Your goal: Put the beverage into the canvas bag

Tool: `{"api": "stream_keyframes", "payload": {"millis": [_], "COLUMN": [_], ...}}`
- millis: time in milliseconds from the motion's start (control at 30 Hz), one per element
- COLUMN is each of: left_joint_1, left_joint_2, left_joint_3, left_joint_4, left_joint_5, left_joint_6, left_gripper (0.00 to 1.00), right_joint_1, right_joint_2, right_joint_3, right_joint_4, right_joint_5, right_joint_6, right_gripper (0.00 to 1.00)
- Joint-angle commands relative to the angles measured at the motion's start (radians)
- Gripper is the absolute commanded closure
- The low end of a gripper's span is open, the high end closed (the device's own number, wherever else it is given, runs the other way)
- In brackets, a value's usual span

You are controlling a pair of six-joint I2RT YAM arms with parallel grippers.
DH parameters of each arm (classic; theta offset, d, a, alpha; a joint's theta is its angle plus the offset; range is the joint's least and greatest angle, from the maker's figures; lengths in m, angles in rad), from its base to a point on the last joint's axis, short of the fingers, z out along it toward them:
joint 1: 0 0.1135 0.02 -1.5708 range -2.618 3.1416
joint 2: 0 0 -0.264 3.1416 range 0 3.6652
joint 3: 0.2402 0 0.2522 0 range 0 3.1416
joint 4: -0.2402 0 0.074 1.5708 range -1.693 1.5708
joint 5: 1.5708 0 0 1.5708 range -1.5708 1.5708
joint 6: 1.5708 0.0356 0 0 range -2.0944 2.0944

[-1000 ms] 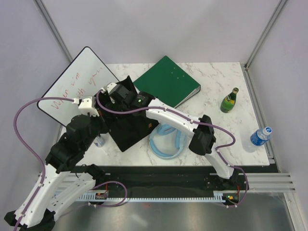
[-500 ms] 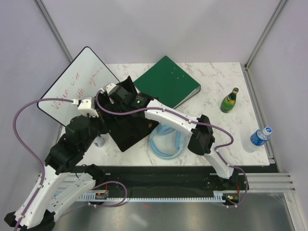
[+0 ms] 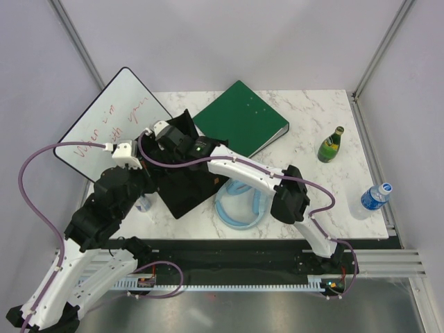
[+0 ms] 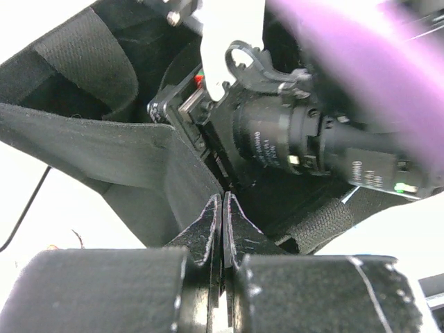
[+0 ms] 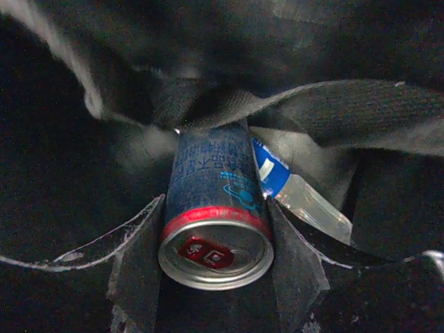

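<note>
Right hand [image 5: 214,229]: fingers closed on either side of the beverage can [image 5: 211,180], gripping it. The can is dark blue with a red band under a silver top. It has pale print and a light blue emblem on its side, too small to read.

The can sits inside the canvas bag [image 3: 184,191], with black fabric folds all around it. Just beside it in the bag lies a clear plastic bottle [image 5: 298,198] with a blue label, wording unreadable.

Left hand [image 4: 222,208]: fingers pressed together, pinching the bag's rim fabric.

The bag lies on the marble counter [image 3: 312,194], with the green binder [image 3: 239,118] behind it and a pale blue tube coil [image 3: 239,205] to the right. The whiteboard [image 3: 114,114] carries red handwriting I cannot make out.

A green glass bottle [image 3: 330,146] with a yellow label stands well apart from the bag, and a blue-capped water bottle [image 3: 374,196] is at the counter's right edge.
</note>
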State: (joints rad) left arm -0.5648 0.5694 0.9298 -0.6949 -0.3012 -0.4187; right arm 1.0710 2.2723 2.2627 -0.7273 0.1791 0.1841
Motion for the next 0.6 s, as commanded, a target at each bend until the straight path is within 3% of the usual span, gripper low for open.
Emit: {"api": "stream_keyframes", "payload": {"millis": [0, 133, 333, 433, 567], "left_joint_1": [-0.001, -0.001, -0.001, -0.001, -0.001], "left_joint_2": [0.003, 0.001, 0.004, 0.003, 0.006], "left_joint_3": [0.001, -0.002, -0.003, -0.002, -0.005], "left_joint_4": [0.037, 0.037, 0.037, 0.037, 0.037], "left_joint_5": [0.027, 0.03, 0.028, 0.028, 0.028], "left_joint_6": [-0.015, -0.02, -0.022, -0.022, -0.02], "left_gripper": [0.98, 0.98, 0.98, 0.98, 0.98], "right_joint_1": [0.004, 0.012, 0.017, 0.015, 0.017], "right_joint_2": [0.053, 0.052, 0.032, 0.041, 0.058], "right_joint_3": [-0.045, -0.071, -0.103, -0.095, -0.072], "right_joint_4": [-0.061, -0.054, 0.012, 0.029, 0.035], "right_joint_5": [-0.004, 0.017, 0.039, 0.03, 0.04], "right_joint_6": [-0.021, -0.017, -0.017, -0.02, -0.023], "right_gripper": [0.94, 0.86, 0.85, 0.72, 0.66]}}
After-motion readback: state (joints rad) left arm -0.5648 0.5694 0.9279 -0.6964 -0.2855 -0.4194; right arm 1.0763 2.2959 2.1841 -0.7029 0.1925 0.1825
